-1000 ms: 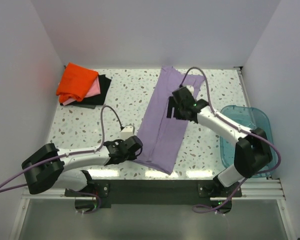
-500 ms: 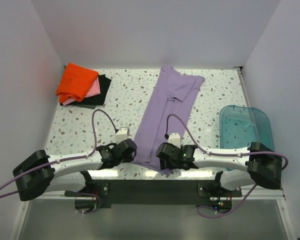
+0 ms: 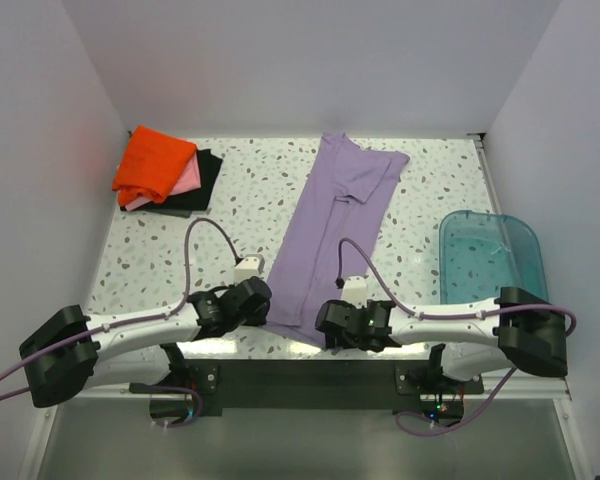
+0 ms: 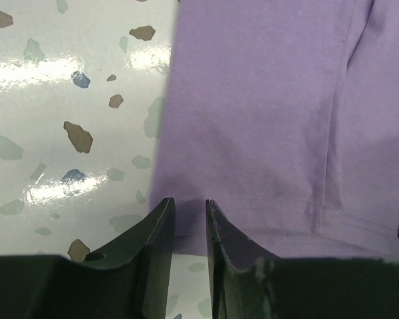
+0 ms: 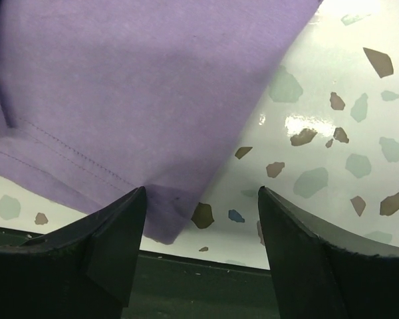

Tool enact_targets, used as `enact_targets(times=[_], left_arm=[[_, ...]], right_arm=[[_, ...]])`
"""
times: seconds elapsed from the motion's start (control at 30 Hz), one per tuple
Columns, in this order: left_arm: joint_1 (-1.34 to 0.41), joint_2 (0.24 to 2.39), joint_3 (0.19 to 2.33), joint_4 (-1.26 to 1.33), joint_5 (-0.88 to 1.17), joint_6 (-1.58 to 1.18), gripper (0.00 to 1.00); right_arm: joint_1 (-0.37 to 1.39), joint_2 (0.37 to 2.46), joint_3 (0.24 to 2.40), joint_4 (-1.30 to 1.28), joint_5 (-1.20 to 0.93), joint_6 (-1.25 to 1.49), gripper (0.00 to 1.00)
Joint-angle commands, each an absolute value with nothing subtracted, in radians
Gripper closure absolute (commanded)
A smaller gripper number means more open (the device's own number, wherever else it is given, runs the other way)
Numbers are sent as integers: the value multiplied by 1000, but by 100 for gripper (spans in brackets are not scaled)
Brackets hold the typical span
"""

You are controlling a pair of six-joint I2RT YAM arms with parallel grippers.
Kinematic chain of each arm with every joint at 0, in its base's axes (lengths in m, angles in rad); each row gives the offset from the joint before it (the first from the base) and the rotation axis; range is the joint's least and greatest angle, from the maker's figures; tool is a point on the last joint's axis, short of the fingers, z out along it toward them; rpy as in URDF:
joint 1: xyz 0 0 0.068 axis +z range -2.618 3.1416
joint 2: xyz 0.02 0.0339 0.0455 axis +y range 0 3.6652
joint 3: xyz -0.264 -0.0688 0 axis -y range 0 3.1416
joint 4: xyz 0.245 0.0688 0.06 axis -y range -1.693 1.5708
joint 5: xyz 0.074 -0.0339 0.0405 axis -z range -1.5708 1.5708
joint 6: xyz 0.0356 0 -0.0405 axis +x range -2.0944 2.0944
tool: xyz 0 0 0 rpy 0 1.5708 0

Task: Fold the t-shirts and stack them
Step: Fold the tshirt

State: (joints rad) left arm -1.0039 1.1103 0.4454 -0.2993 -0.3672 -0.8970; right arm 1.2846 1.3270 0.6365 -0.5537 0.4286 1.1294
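A long lavender t-shirt (image 3: pixel 330 230), folded lengthwise, runs from the back of the table to its near edge. My left gripper (image 3: pixel 263 297) sits at the shirt's near left corner. In the left wrist view its fingers (image 4: pixel 190 203) stand a narrow gap apart over the hem of the lavender cloth (image 4: pixel 266 100), pinching nothing. My right gripper (image 3: pixel 327 322) is at the near right corner. Its jaws (image 5: pixel 201 191) are wide open and straddle the tip of the lavender corner (image 5: pixel 120 80). Folded orange (image 3: pixel 155 162), pink (image 3: pixel 188 180) and black (image 3: pixel 205 180) t-shirts lie stacked at the back left.
A translucent teal bin (image 3: pixel 490 260) stands at the right edge of the speckled table (image 3: pixel 160 260). The table's dark front edge (image 5: pixel 186 292) runs just below the right gripper's fingers. White walls close in the left, back and right.
My right arm swung from the shirt's far part down to its near right corner. The left gripper stayed at the near left corner.
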Motion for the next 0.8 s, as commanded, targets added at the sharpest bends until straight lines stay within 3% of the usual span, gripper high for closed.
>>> enact_targets(times=[0.0,0.2,0.43,0.77], left_arm=[[-1008,1140,477,-297,-371,-868,70],[-1009,1112,471,-396,-457,-966,71],[-1008,1061,479,-457,-521,-1012,61],[-1008,1130,457,-351,-439,-953,56]], right_arm=[[1292,1302,618,-612,476,1173,28],[1292,1235,572,-592,448,1215,29],[1292,1213,563,-493,391,1288,37],[1322,1252,489,-357,348,1476,40]])
